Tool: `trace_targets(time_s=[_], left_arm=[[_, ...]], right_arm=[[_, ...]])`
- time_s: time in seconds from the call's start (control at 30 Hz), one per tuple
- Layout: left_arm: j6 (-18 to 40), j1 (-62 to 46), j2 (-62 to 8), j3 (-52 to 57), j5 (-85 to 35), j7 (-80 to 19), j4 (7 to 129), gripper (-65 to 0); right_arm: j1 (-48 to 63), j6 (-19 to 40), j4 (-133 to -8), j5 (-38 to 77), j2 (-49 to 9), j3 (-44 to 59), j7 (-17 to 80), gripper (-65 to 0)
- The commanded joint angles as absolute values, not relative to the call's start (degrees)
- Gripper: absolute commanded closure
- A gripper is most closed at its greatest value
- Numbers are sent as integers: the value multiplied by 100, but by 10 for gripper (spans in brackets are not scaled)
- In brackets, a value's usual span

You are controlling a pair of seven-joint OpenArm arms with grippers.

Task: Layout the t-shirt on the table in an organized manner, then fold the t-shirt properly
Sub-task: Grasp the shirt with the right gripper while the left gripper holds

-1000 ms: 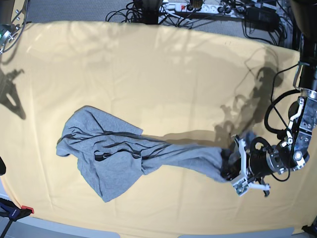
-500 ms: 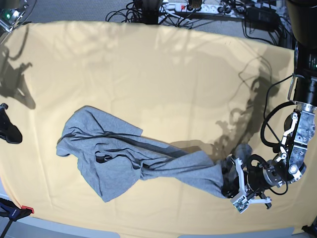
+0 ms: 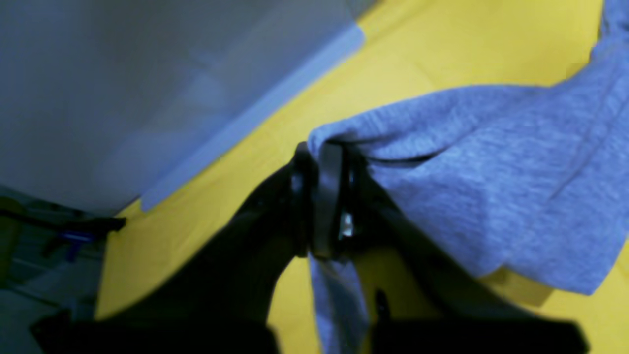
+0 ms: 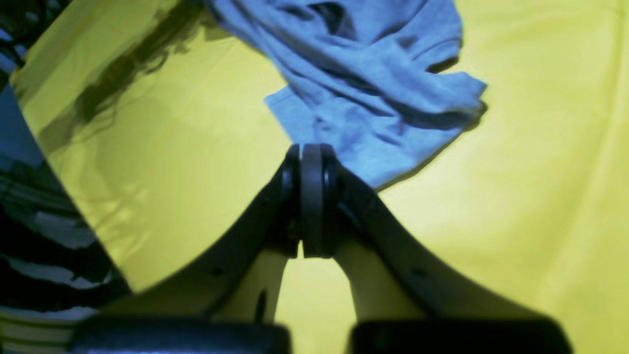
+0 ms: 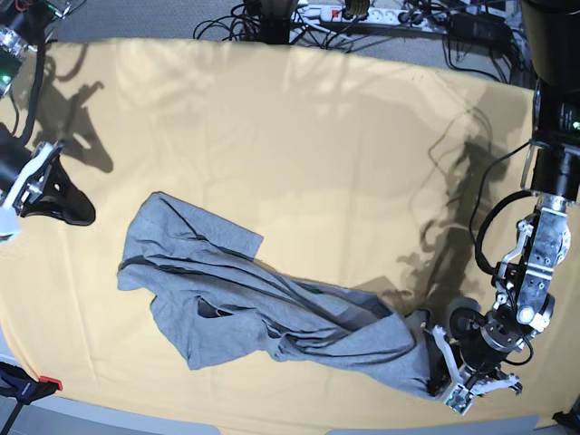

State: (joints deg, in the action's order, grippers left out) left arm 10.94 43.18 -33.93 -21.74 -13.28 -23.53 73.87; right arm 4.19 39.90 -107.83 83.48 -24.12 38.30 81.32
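Note:
The grey t-shirt lies bunched and twisted on the yellow table, stretched from centre-left toward the front right. My left gripper sits high at the shirt's right end near the table's front edge. In the left wrist view, its narrow jaws pinch a fold of the t-shirt, and cloth hangs below them. My right gripper hovers at the table's left side, apart from the shirt. In the right wrist view it is shut on nothing, with the t-shirt lying beyond it.
Cables and a power strip lie past the table's far edge. A red and black clamp sits at the front left corner. The table's front edge runs close by the left gripper.
My left gripper has moved toward the front edge, dragging the shirt's right end with it. The right arm has swung in over the table's left side.

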Motion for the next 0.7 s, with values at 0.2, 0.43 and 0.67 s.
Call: trace_targets(time_s=[0.2, 0.43, 0.67], left_arm=[[1066, 4928, -3240, -2095, -1441, -2237, 6536, -403], [322, 4941, -3258, -2095, -1332, -3024, 6479, -403], [-576, 4974, -3420, -2095, -757, -2842, 6479, -403]], right_arm=[[429, 4000, -10982, 8500, -2338, 3173, 8000, 0], [156, 4000, -10975, 8488, -2189, 1562, 8000, -289], [-62, 4000, -10975, 4807, -2191, 408, 7057, -288]])
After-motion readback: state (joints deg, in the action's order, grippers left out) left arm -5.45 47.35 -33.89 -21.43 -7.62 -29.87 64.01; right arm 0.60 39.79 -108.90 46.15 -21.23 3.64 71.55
